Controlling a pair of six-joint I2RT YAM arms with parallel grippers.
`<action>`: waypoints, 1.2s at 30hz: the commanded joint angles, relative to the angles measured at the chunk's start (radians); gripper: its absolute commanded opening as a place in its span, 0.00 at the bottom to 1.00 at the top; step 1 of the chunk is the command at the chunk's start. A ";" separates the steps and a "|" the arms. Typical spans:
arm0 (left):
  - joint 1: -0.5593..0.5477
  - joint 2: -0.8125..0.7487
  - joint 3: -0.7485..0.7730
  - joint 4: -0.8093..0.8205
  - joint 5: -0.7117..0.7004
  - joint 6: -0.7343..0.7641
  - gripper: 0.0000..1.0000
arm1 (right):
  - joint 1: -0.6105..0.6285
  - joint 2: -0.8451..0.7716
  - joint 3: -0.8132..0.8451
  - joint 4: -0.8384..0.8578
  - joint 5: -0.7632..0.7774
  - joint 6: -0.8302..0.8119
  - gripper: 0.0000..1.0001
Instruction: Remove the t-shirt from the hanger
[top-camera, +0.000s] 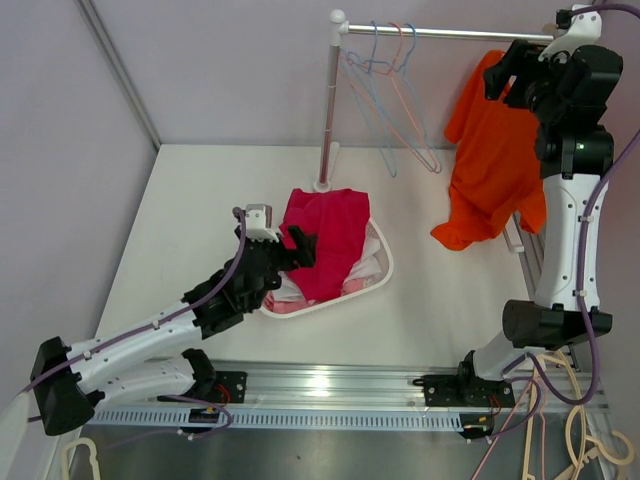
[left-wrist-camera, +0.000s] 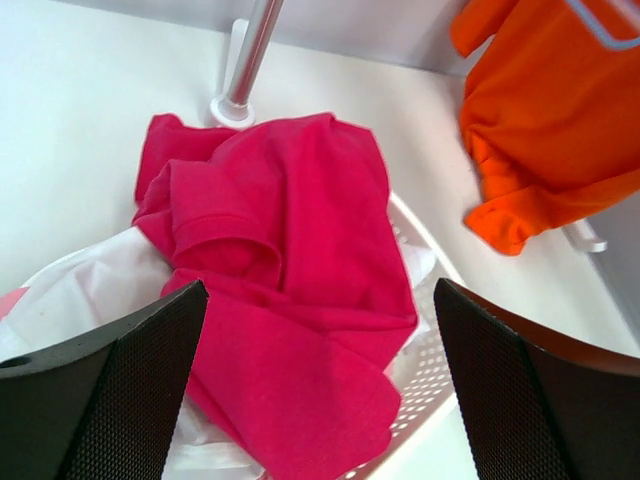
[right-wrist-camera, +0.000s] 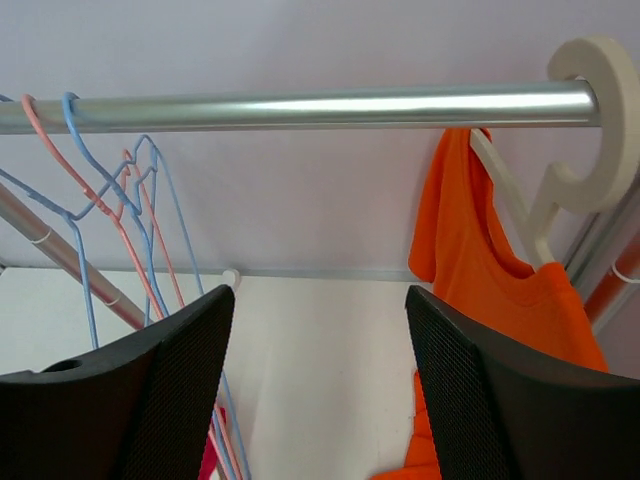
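Orange t-shirt (top-camera: 493, 160): hanging at the right end of the rail (right-wrist-camera: 300, 105), draped over a cream hanger (right-wrist-camera: 560, 185) with its lower hem bunched on the tabletop (top-camera: 200, 200).
Hanger: its thick hook curls around the rail; one arm runs down inside the shirt's neck opening.
Right tool (right-wrist-camera: 318, 295): raised to rail height, fingers spread with only air between them, just left of the hanger and touching neither it nor the shirt.
Left tool (left-wrist-camera: 320, 290): low over the basket (left-wrist-camera: 425, 370), fingers wide apart and holding nothing (the cloth lies below them, not between them).
Basket: white, perforated, on the tabletop near the foot of the rack pole (top-camera: 328, 110).
Pink shirt (left-wrist-camera: 290, 250): crumpled on top of the basket, spilling over its far rim.
White garment (left-wrist-camera: 90, 290): under the pink one, showing at the near left.
Wire hangers (right-wrist-camera: 110, 210): blue and pink, bare, hooked on the rail well left of the orange shirt.
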 joint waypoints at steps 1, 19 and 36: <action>-0.015 0.018 0.031 -0.028 -0.050 0.036 1.00 | -0.018 -0.024 0.014 -0.055 0.065 -0.031 0.74; -0.043 0.029 0.091 0.071 -0.022 0.194 1.00 | -0.138 0.189 0.207 -0.074 0.113 -0.005 0.72; -0.043 0.093 0.006 0.283 -0.031 0.282 1.00 | -0.158 0.404 0.241 0.233 0.041 0.028 0.42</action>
